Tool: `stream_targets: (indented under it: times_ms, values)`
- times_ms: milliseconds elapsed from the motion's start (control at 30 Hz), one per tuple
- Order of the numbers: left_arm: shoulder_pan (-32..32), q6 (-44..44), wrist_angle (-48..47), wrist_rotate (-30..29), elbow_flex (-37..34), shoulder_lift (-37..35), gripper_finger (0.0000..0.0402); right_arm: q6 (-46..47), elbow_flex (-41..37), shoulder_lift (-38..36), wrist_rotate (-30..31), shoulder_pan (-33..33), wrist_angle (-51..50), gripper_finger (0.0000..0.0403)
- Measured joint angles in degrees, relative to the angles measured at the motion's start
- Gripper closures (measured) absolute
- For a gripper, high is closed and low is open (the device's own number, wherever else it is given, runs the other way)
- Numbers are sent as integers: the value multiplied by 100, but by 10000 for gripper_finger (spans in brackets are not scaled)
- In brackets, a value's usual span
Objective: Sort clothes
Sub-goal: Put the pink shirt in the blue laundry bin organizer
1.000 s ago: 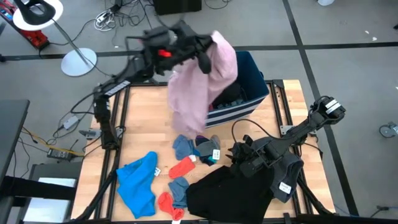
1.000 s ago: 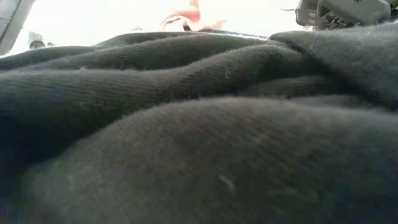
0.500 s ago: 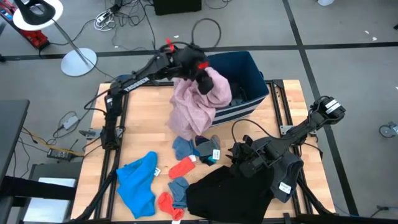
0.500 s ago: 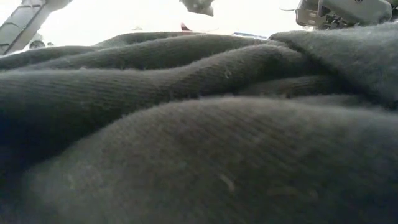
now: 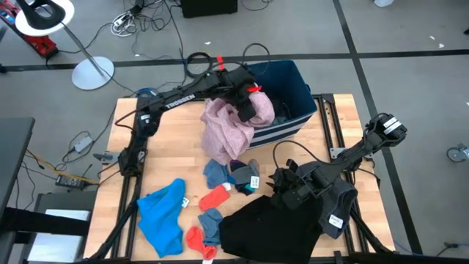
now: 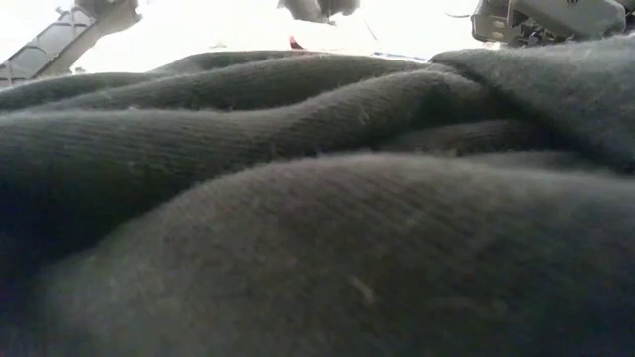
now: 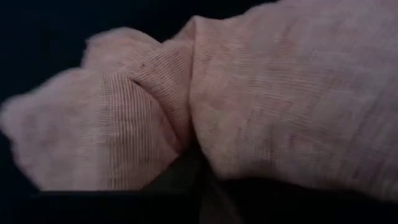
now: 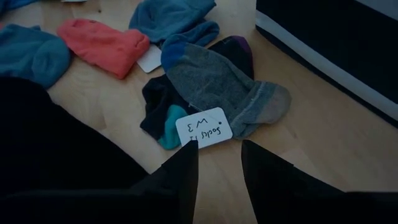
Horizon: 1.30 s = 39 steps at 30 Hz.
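Pink top (image 5: pixel 226 126) was over a navy bin (image 5: pixel 293 82) with white stripes, bright blue shirt (image 5: pixel 163 213) and red socks (image 5: pixel 215 196) on tan wood table (image 5: pixel 172 147).

Robotics laboratory. A wooden desk (image 5: pixel 172 150) in a black metal frame stands on a grey floor (image 5: pixel 410 29) marked with dark lines; loose cables (image 5: pixel 139 18) and a white lamp stand (image 5: pixel 91 72) lie around it.
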Motion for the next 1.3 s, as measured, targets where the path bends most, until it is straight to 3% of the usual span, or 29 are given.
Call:
stream_targets:
  times_ms: [133, 300, 400, 900, 1300]
  values:
    - [0, -3, -20, 302, 0, 195, 254, 0, 0, 0, 0, 0, -11, 280]
    - [-2, -153, -38, -49, -87, 291, 217, -28, 0, 0, 0, 0, 0, 282]
    - [2, -436, 70, -348, -308, 293, 215, -32, 0, 0, 2, 0, 19, 282]
    - [9, -438, 683, -58, -1444, 297, 225, -35, 0, 0, 2, 0, -2, 286]
    - [-15, -237, -253, -33, 154, 106, 225, -35, 0, 0, 2, 0, 2, 285]
